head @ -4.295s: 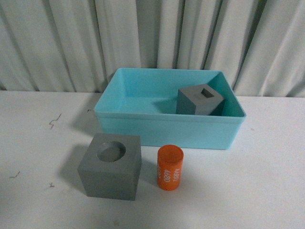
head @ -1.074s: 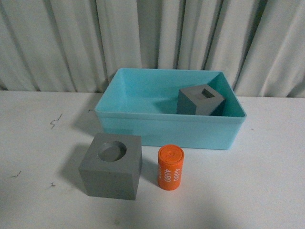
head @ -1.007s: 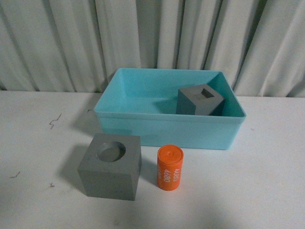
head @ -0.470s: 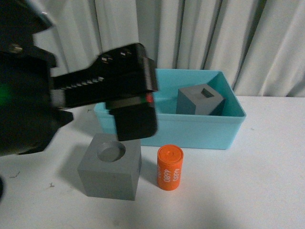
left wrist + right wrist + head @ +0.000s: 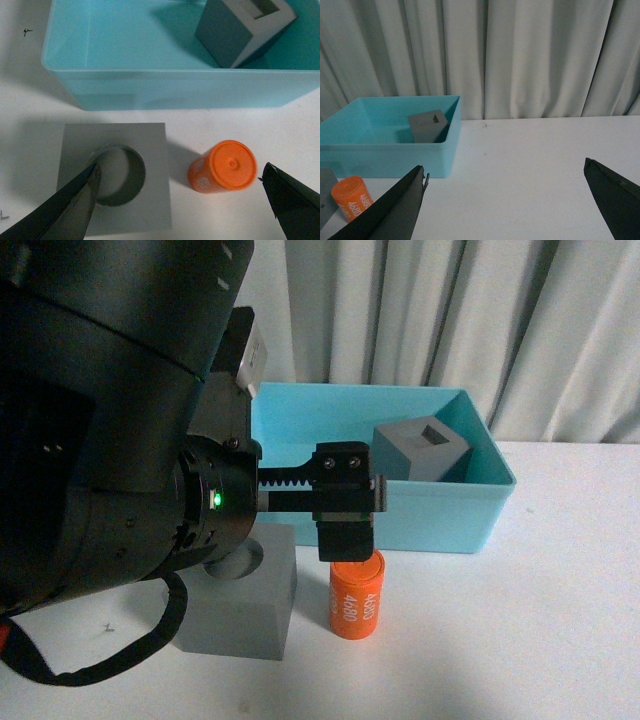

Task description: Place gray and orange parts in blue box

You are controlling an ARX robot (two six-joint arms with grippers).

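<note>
Nearest the front camera, the dark body of the left arm [image 5: 100, 440] fills the left half of the front view, a green light showing on its housing. The left hand [image 5: 180, 169] is released, its jaws spread wide and holding nothing. In the left wrist view one finger [image 5: 75, 205] lies over the edge of the round recess in the gray cube [image 5: 115, 175]. The other finger [image 5: 290, 200] stands just beside the orange cylinder [image 5: 223, 167], with a narrow gap between them. The right hand [image 5: 505, 167] is likewise released and empty above the bare white surface [image 5: 530, 150], well apart from the parts.

The gray cube with the round recess [image 5: 250, 610] sits on the surface [image 5: 540, 620], recess upward, partly hidden by the arm. Just beside it on its right stands the orange cylinder [image 5: 357, 600], upright, white digits on its side. The two are close but apart. Both rest outside the blue box [image 5: 440, 510], near its front wall.

Behind them the blue box [image 5: 175, 87] lies with its long side across the view. Inside it, toward the right end, rests a second gray cube [image 5: 420, 450] with a rectangular slot in its top face. It is tilted, and the right wrist view shows this cube [image 5: 427, 127] near the box's wall [image 5: 385, 160].

Farthest back hangs a pale pleated curtain [image 5: 450, 310].
</note>
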